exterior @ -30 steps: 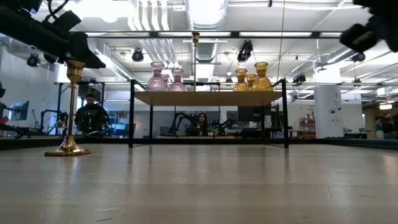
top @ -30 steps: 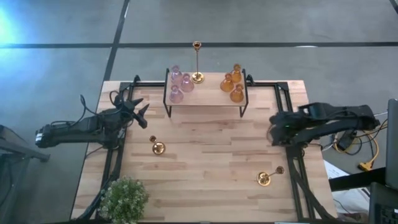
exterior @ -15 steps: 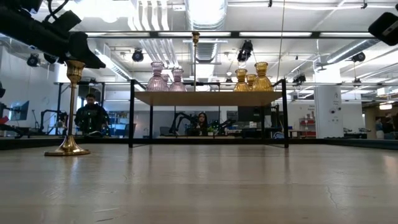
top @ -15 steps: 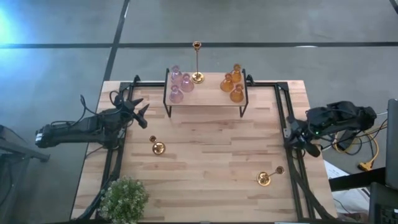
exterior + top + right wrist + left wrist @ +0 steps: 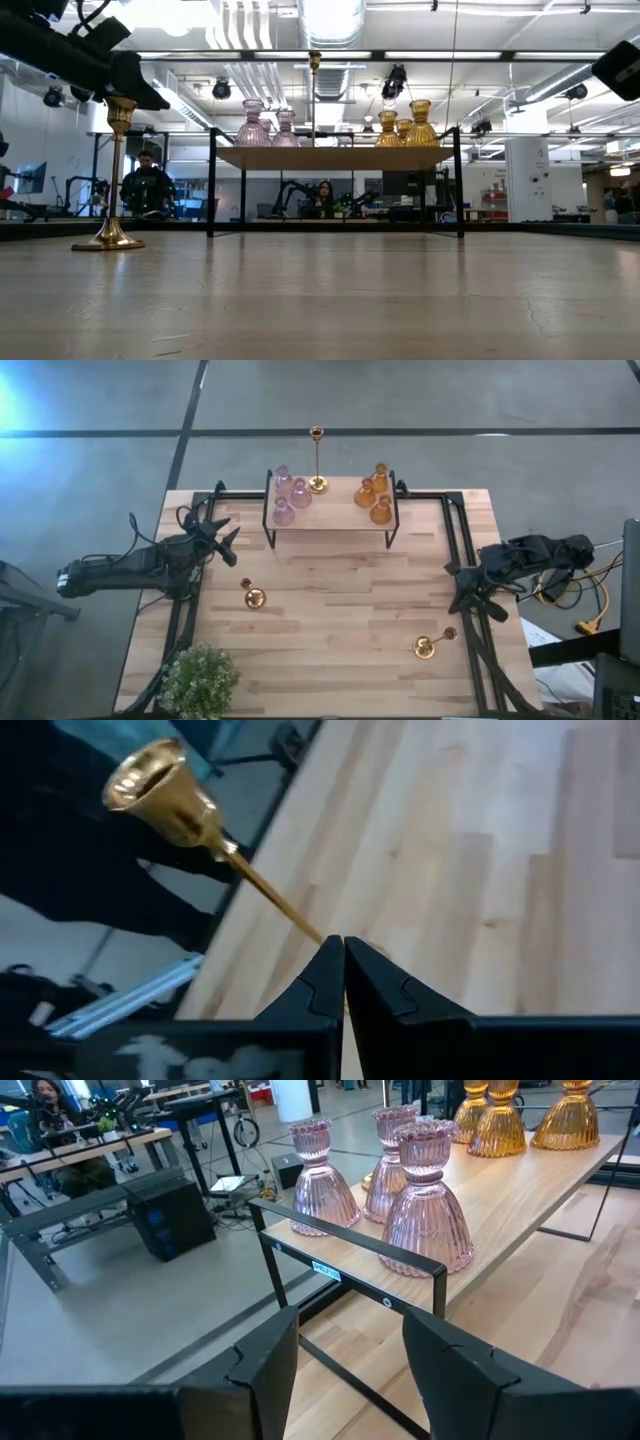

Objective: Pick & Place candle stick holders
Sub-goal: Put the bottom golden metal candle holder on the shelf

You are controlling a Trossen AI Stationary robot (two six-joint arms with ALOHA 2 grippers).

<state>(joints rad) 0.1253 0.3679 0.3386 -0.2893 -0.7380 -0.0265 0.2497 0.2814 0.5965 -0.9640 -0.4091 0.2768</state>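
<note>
Three pink glass holders (image 5: 288,496) and three amber ones (image 5: 373,495) stand on a small raised shelf (image 5: 330,518) at the far middle. A tall gold holder (image 5: 317,460) stands between them. A second gold holder (image 5: 252,597) stands upright on the table at the left, and a third (image 5: 430,644) stands at the near right. My left gripper (image 5: 226,542) is open and hovers left of the shelf; its wrist view faces the pink holders (image 5: 425,1210). My right gripper (image 5: 468,598) is shut, above and just far-right of the third gold holder (image 5: 160,795), touching nothing.
A green leafy plant (image 5: 200,680) stands at the near left corner. Black frame rails (image 5: 455,550) run along the table's left, right and far sides. Bare wood lies between the two lower gold holders. People sit at desks in the room beyond (image 5: 146,185).
My right gripper has drawn back from over the table toward the right edge. It has then come toward the near edge and tipped down, nearer the gold holder at the near right. No holder has moved.
</note>
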